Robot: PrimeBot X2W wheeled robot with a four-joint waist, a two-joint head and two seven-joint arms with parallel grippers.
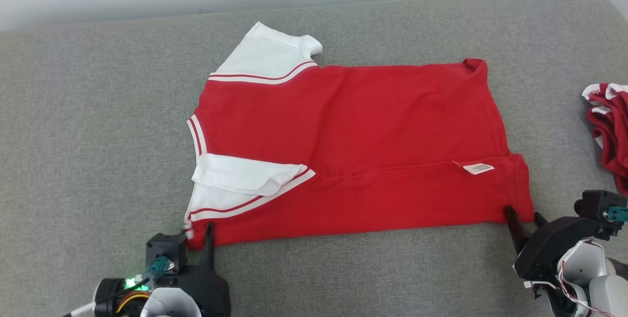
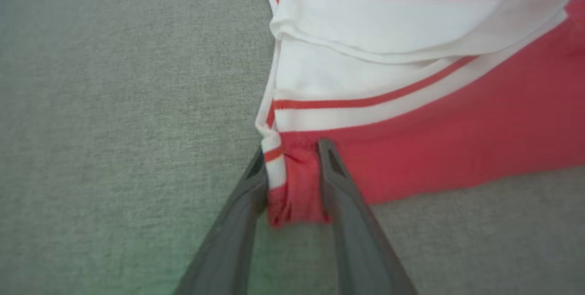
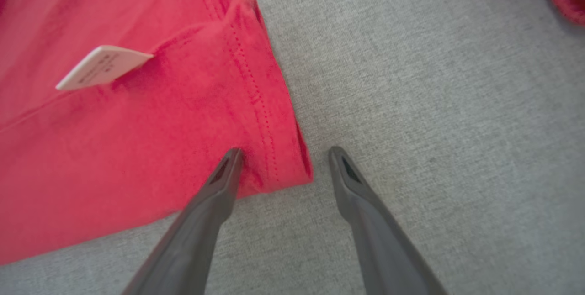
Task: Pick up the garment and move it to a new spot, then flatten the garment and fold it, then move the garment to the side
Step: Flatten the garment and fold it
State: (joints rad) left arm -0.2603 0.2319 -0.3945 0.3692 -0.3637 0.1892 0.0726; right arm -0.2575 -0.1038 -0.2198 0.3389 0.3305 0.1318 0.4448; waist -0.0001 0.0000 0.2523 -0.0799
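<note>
Nearest: left gripper (image 2: pixel 292 149), low at the near edge, its two dark fingers closed in on the bunched neck-end corner of the garment (image 1: pixel 353 125). Red cloth and a strip of white trim are squeezed between them.
Right side: right gripper (image 3: pixel 285 150) stands open astride the near hem corner, one finger over the red cloth and the other on the bare grey cushion (image 1: pixel 98 111). It holds nothing.
Garment position: a red shirt with white sleeves, spread flat across the middle of the cushion, neck toward the robot's left and hem toward its right.
Fold so far: the near long strip seems to be turned over onto the body, though the crease is faint. The care label (image 1: pixel 478 168) pokes out along it, and the near sleeve (image 1: pixel 245 174) lies doubled on top.
Aside: a red-and-white heap (image 1: pixel 608 125) sits at the far right edge, well apart.
Step in hand: folding, by my reading. Flattening looks done, and the two near corners are being taken for a lengthwise fold.
Next move calls for: the right gripper to close on the hem corner. Both should then lift evenly and carry the near edge over the body, keeping low so the sleeve stays tucked.
</note>
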